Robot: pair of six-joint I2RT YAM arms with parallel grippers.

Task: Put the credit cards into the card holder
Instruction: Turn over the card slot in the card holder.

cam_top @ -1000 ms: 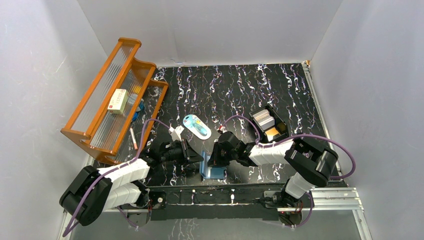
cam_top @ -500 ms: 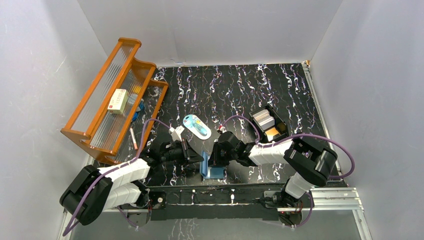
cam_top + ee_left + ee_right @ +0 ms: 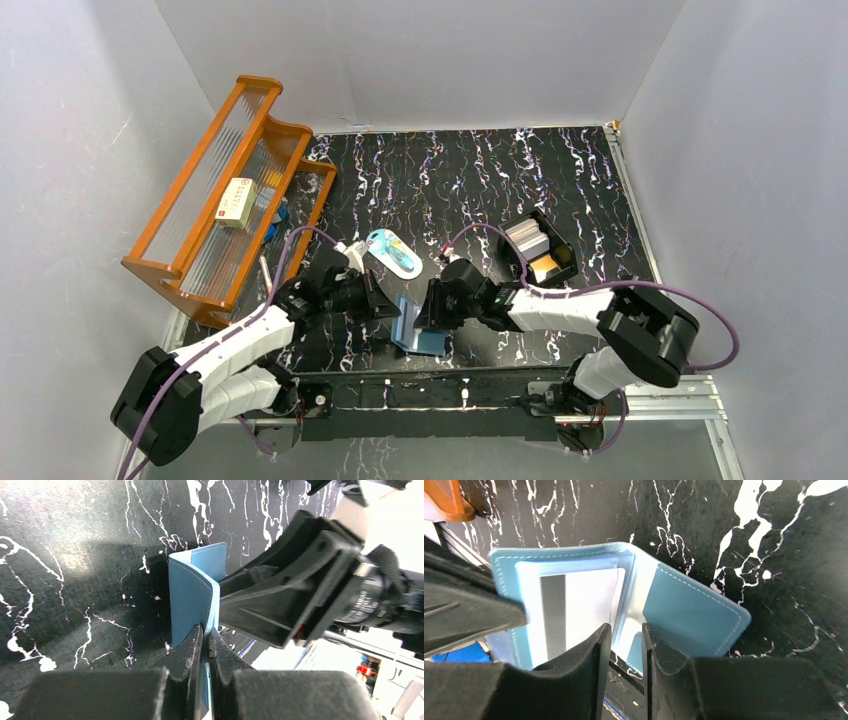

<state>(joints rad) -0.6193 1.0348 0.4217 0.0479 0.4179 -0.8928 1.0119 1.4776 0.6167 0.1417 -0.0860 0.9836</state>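
The blue card holder (image 3: 418,332) lies open near the table's front edge. My left gripper (image 3: 205,630) is shut on the edge of its raised flap (image 3: 192,592) and holds that flap up. In the right wrist view the card holder (image 3: 694,612) shows its inside, where a pale credit card (image 3: 574,605) with a dark stripe sits in the clear pocket. My right gripper (image 3: 624,632) hovers just over that pocket, fingers a little apart, nothing between them. More credit cards (image 3: 530,240), grey and orange, stand in the black box (image 3: 560,250).
An orange slatted rack (image 3: 225,190) with a cream box (image 3: 237,202) stands at the left. A light-blue oval item (image 3: 392,252) lies behind the card holder. Both arms crowd together at the front middle.
My right gripper has opened, and the card stays in the pocket. My left arm has shifted slightly and has closed tighter.
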